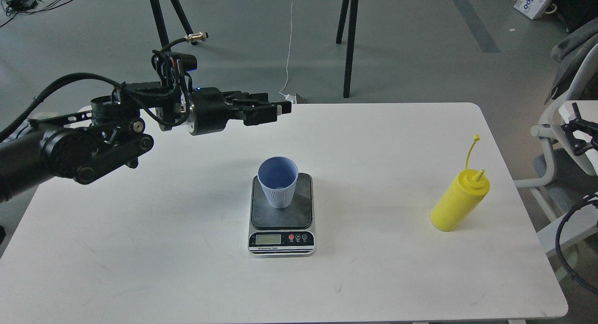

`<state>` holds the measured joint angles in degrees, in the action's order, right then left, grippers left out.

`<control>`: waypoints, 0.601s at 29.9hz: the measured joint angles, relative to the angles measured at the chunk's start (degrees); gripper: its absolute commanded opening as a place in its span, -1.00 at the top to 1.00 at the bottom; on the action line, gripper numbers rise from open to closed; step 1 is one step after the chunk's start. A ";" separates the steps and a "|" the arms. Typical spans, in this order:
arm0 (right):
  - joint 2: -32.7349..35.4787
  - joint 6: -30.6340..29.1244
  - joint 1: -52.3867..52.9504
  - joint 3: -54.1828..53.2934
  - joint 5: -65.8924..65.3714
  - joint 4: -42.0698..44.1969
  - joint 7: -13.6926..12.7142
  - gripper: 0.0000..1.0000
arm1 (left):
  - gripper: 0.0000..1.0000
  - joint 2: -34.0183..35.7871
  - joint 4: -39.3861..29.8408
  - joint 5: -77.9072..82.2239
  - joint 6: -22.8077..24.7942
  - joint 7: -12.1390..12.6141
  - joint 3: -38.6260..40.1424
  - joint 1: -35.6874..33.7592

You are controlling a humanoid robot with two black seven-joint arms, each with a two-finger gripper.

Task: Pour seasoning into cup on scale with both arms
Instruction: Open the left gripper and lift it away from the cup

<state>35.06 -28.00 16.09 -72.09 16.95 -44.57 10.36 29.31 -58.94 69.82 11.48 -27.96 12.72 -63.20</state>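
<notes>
White table [373, 277] carries the cup [278, 182] on the scale [281, 216] mid-table, while the soft, light-looking seasoning bottle [459, 201], best squeezed mid-body, stands far right; the left gripper [279, 107] hovers empty, its opening unclear.

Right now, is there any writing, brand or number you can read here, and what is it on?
"willoo", seen upside down and partly cut off: cardboard box on the floor.
Scale: strip of print below the display, too small to read.
Scale display: no digits legible.
Button symbols: too small.
</notes>
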 measured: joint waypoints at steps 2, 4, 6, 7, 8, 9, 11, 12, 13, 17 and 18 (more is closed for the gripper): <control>0.08 0.00 -3.18 -0.85 1.37 -1.93 0.03 -0.99 | -1.00 -0.26 0.33 -11.27 0.36 -0.02 3.50 0.00; 0.08 0.00 -7.93 -1.79 2.00 -4.76 0.32 -0.97 | -1.00 -0.47 1.02 -21.46 0.34 -0.04 5.87 0.19; 0.08 0.00 -13.04 -2.98 2.21 -7.03 0.91 -0.97 | -1.00 -0.77 2.61 -28.48 0.33 -0.04 6.91 0.21; -0.04 0.00 -15.52 -3.44 2.27 -7.86 1.23 -0.97 | -1.00 -1.27 3.83 -31.55 0.39 -0.04 7.28 0.21; -0.25 0.00 -17.36 -3.60 2.33 -8.34 1.41 -0.98 | -1.00 -1.90 4.97 -34.10 0.51 -0.04 7.62 0.16; -0.49 0.00 -19.11 -3.61 2.42 -8.73 1.52 -0.99 | -1.00 -2.66 6.31 -36.87 0.67 -0.04 8.15 0.05; -1.06 0.00 -21.79 -3.25 2.62 -9.39 1.44 -0.99 | -1.00 -3.66 8.39 -42.23 1.06 -0.04 9.71 -0.09; -1.69 0.00 -23.58 -2.99 2.90 -9.98 1.30 -0.99 | -1.00 -3.89 9.15 -45.36 1.67 -0.03 10.51 -0.09; -2.60 0.00 -25.16 -2.75 3.37 -10.90 1.08 -0.99 | -1.00 -3.98 9.64 -48.60 2.90 0.44 11.16 0.02; -6.80 0.00 -31.71 -1.94 5.91 -15.75 -0.04 -0.99 | -1.00 -4.06 10.35 -60.11 7.91 3.76 12.19 1.04; -7.72 0.00 -32.78 -1.68 6.12 -16.73 -0.17 -0.99 | -1.00 -4.06 10.40 -62.21 8.30 4.08 12.27 1.38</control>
<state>27.35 -28.00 -16.69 -73.77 23.07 -61.30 10.19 25.25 -48.55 7.61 19.78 -23.88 24.98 -61.83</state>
